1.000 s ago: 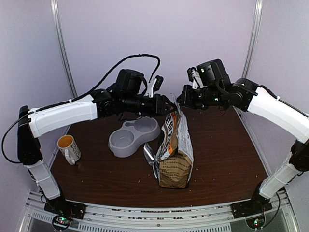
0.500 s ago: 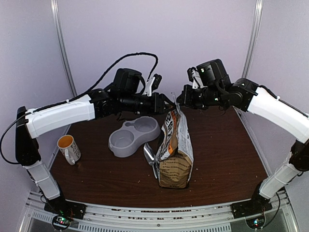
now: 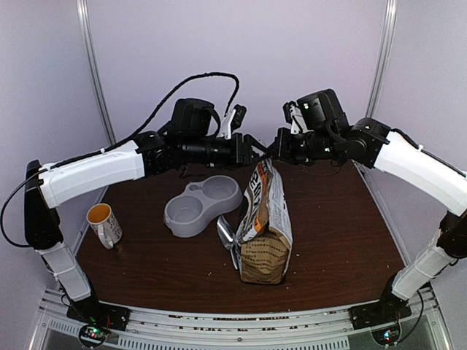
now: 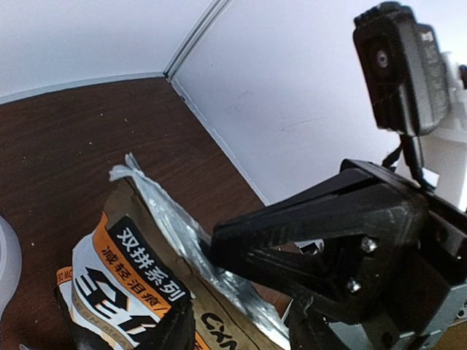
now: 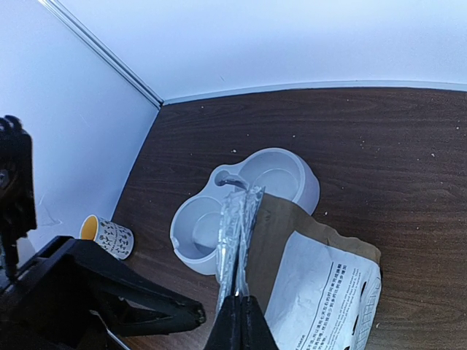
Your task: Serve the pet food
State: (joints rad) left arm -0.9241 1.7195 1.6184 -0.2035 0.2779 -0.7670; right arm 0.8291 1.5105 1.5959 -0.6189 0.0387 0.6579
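The kraft-brown pet food bag (image 3: 264, 226) stands upright mid-table, its foil top edge (image 5: 235, 240) pressed flat. No kibble shows; it is hidden inside the bag. My right gripper (image 3: 273, 156) is shut on the foil top edge, as the right wrist view (image 5: 238, 297) shows. My left gripper (image 3: 257, 152) hovers just left of the bag top and looks open. In the left wrist view (image 4: 237, 324) one finger lies over the printed front and the foil runs between the fingers. It holds nothing.
A grey double bowl (image 3: 202, 205) sits left of the bag, both cups empty (image 5: 248, 197). A metal scoop (image 3: 226, 233) leans at the bag's left foot. A yellow-lined patterned mug (image 3: 103, 224) stands far left. Small crumbs dot the brown table (image 3: 336, 219).
My left arm has risen slightly and its gripper has eased a little up and left from the bag top. The right gripper and bag have not moved.
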